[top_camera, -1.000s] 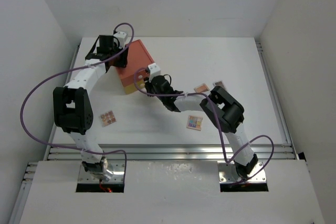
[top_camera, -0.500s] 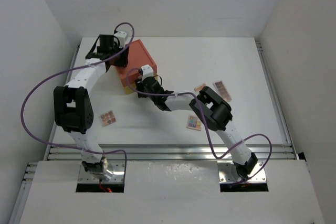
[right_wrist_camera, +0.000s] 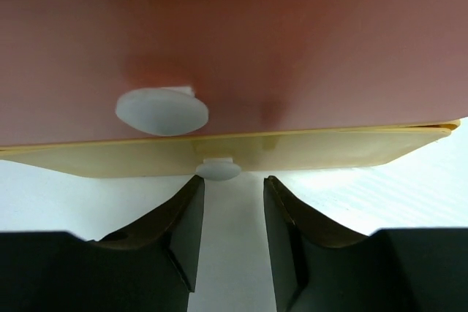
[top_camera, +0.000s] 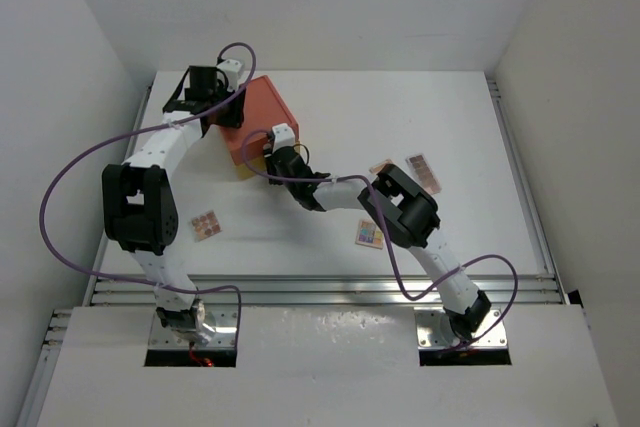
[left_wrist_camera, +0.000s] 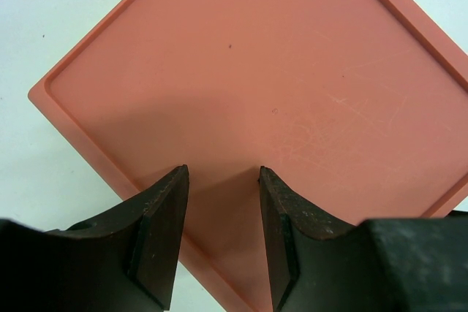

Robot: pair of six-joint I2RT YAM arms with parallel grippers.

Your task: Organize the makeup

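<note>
The orange-and-yellow drawer box (top_camera: 262, 112) stands at the back left. My left gripper (top_camera: 230, 110) is open just above its orange top (left_wrist_camera: 241, 71), with nothing between the jaws (left_wrist_camera: 223, 180). My right gripper (top_camera: 266, 155) is open and empty at the box's front, its tips just below the lower white knob (right_wrist_camera: 217, 169) of the yellow drawer (right_wrist_camera: 307, 147); an upper white knob (right_wrist_camera: 161, 110) sits on the orange drawer. Flat palettes lie on the table: one at the left (top_camera: 205, 224), a multicoloured one (top_camera: 369, 234), and two at the right (top_camera: 423, 173) (top_camera: 381, 166). No black sticks show.
The white table (top_camera: 330, 107) is walled in by white panels on the left, back and right. A metal rail (top_camera: 320, 289) runs along its near edge. Purple cables loop from both arms.
My right gripper has moved left, up to the front of the drawer box. My left arm and the palettes have not moved.
</note>
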